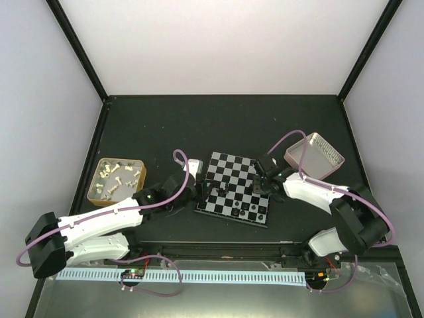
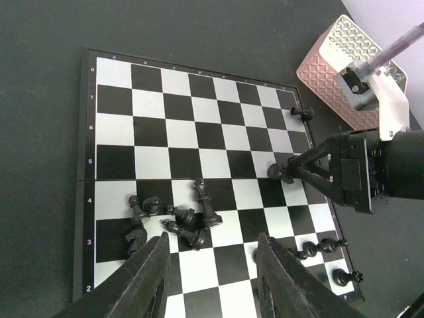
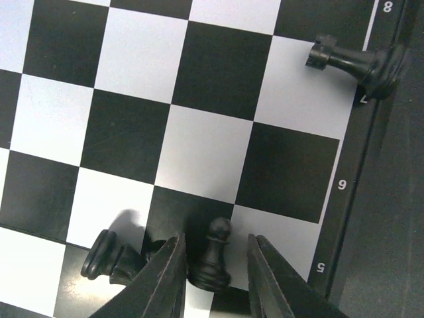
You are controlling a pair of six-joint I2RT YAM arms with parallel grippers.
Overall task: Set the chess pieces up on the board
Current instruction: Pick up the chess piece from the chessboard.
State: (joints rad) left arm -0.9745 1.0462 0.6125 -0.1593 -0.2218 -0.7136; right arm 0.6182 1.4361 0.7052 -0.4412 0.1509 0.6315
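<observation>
The board [image 1: 233, 189] lies at the table's middle. In the left wrist view, several black chess pieces [image 2: 175, 222] lie toppled in a heap on the board [image 2: 165, 132]. A few more stand near its right edge [image 2: 318, 248]. My left gripper [image 2: 212, 265] hangs open and empty just below the heap. My right gripper [image 3: 215, 265] is open, its fingers on either side of a toppled black pawn [image 3: 212, 258] near the board's edge, with a gap on the right. A fallen piece [image 3: 109, 262] lies left of it. A rook [image 3: 351, 63] lies at the rim.
A tan tray [image 1: 99, 192] holding pale pieces stands left of the board. A pink-rimmed tray [image 1: 291, 154] stands at the right, behind my right arm, and shows in the left wrist view [image 2: 318, 73]. The two grippers are close over the board.
</observation>
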